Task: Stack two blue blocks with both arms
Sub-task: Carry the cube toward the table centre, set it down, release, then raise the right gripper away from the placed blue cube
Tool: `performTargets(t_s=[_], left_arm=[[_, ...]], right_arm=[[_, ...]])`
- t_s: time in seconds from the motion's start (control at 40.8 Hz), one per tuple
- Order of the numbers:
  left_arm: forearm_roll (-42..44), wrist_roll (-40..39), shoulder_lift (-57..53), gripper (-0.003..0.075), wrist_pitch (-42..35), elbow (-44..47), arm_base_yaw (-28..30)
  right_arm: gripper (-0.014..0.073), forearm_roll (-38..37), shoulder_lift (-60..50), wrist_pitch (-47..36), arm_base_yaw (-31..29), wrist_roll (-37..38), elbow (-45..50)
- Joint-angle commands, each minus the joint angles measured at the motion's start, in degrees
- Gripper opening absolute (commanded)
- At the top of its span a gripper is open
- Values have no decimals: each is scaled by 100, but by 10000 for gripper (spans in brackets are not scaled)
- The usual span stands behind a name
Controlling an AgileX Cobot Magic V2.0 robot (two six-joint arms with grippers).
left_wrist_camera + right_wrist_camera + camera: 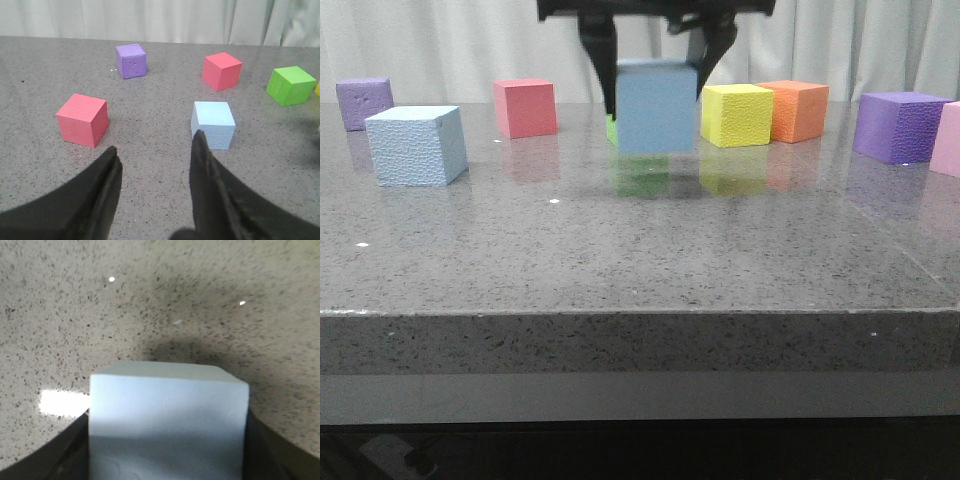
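One blue block (656, 108) is held clear of the bench (640, 250) by the right tool (658, 62), its two fingers pressed on opposite side faces near the top edge; in the right wrist view the block (167, 420) fills the space between them. The foam is judged light, soft and grippy, so flat side faces are the best hold and little squeeze is needed. The left tool (155, 165) stands open and empty. The second blue block (417, 146) rests on the bench at about nine o'clock from the held one, well apart, and lies well away from the left tool's fingertips (214, 124).
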Motion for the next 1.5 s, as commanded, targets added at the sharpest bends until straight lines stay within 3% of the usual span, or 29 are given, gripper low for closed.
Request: performTargets(t_s=[0.0, 0.368, 0.588, 0.858, 1.103, 1.471], left_arm=[[0, -9, 67, 311, -470, -155, 4], [0, -9, 67, 311, -470, -155, 4], [0, -9, 67, 311, -470, -155, 4], [0, -9, 67, 311, -470, -155, 4], [0, -9, 67, 311, -470, -155, 4], [0, -9, 67, 311, -470, -155, 4]], right_arm=[[352, -190, -185, -188, -3, 98, -204], [359, -207, 161, -432, -3, 313, -204], [570, -233, 170, -440, -3, 302, -204], [575, -233, 163, 12, -3, 270, -538], [575, -71, -45, 714, -3, -731, -1227], [575, 756, -1347, 709, -393, -2349, -684]])
